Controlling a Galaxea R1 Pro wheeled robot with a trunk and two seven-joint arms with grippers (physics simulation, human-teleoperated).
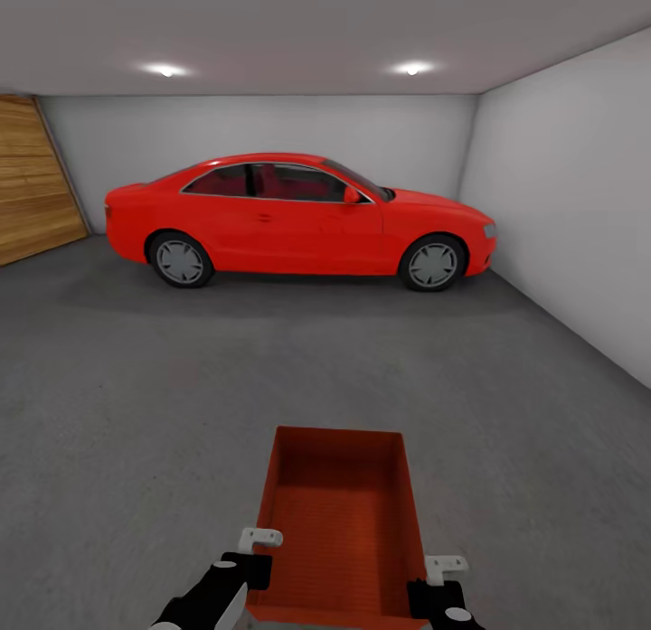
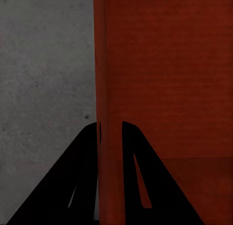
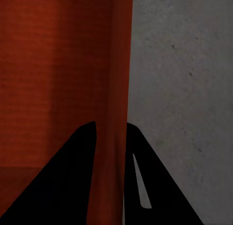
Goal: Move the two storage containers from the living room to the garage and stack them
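- Nearest, at the bottom of the head view: left gripper [image 1: 250, 558] pinched on the left long wall of a storage container [image 1: 339, 521], right gripper [image 1: 436, 587] pinched on the right long wall, both near the end closest to the robot.
- In the left wrist view, left gripper [image 2: 111, 133] closed tight on the thin orange-red wall, one black finger [image 2: 82, 176] outside, the other inside; same in the right wrist view, right gripper [image 3: 110, 133] clamped astride the wall.
- Container held level and out front, open side up, nothing in it, long axis pointing away toward the car; grey floor [image 1: 136, 413] seen past it. Height above the floor: cannot tell.
- Risk: grip on thin walls only, at one end. Far end free to droop or twist if either clamp slips, or if the arms drift apart or together.
- Risk: uneven release. One gripper opening first likely to tip the bin onto an edge, leaving a skewed base for stacking.
- Risk: letting go too high, with a bounce or slide across the concrete.
- Farther off, well apart: red car [image 1: 298, 219], side-on by the back wall [image 1: 271, 124]; wooden door [image 1: 32, 178] at left. Driving on much farther risks bumping the car.
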